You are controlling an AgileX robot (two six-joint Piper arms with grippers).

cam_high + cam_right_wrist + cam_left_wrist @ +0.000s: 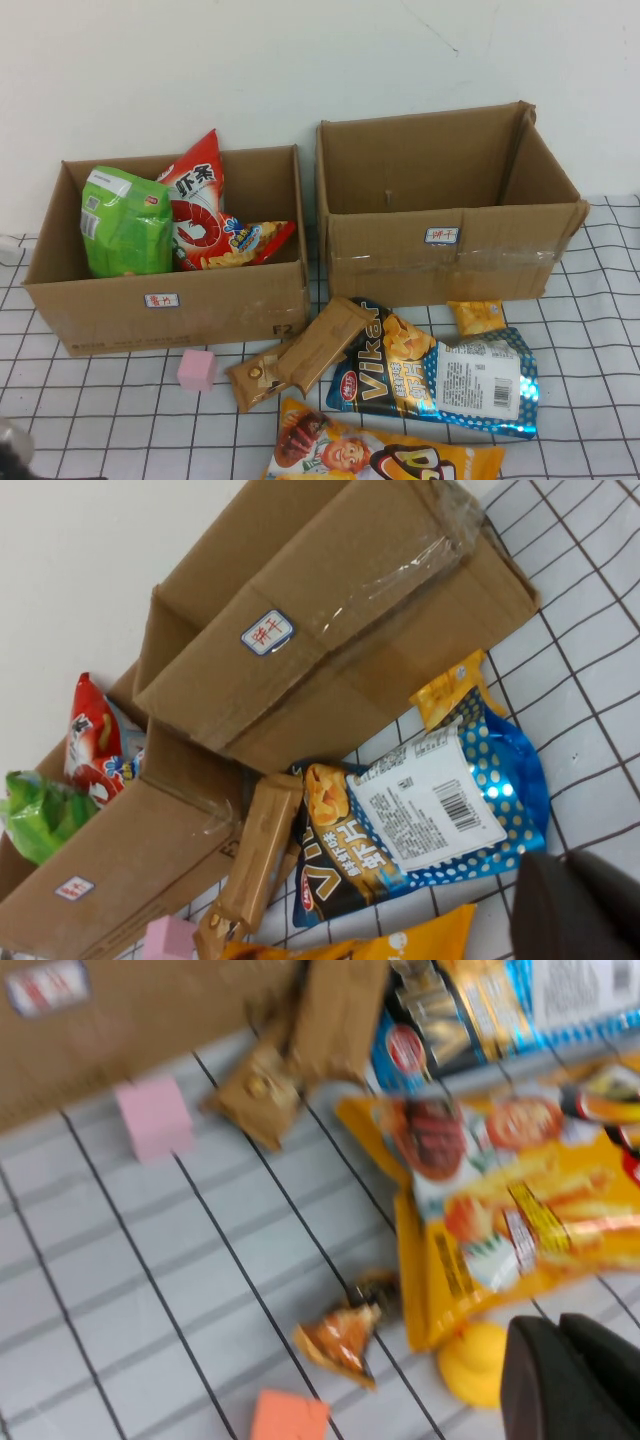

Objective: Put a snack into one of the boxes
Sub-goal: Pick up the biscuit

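two cardboard boxes sit side by side at the back of the checked table (590, 400). the left box (150, 310), at about ten o'clock in the high view, holds a green bag (125, 222), a tall red snack bag (198, 200) and a small red-and-yellow pack (248, 240) leaning at its foot. the right box (440, 245), at about one o'clock, shows only its bare cardboard inside from this angle.

the loose snacks lie on the table just in front of the boxes, toward six o'clock. a brown wafer pack (300, 352) lies slantwise, its upper end close to the right box's front left corner. touching it at three o'clock is the blue chip bag (440, 375), with a small yellow packet (475, 315) poking out above its top edge. a large yellow-orange bag (380, 455) lies at the bottom edge. a pink cube (197, 370) rests apart at nine o'clock of the wafer pack.

the left gripper (570, 1380) hangs low over the table near the yellow-orange bag, beside a small yellow toy (475, 1360), a small crumpled wrapper (340, 1340) and an orange block (290, 1418); its fingers are closed. the right gripper (580, 910) hovers beside the blue chip bag, holding nothing visible; its fingers are closed too
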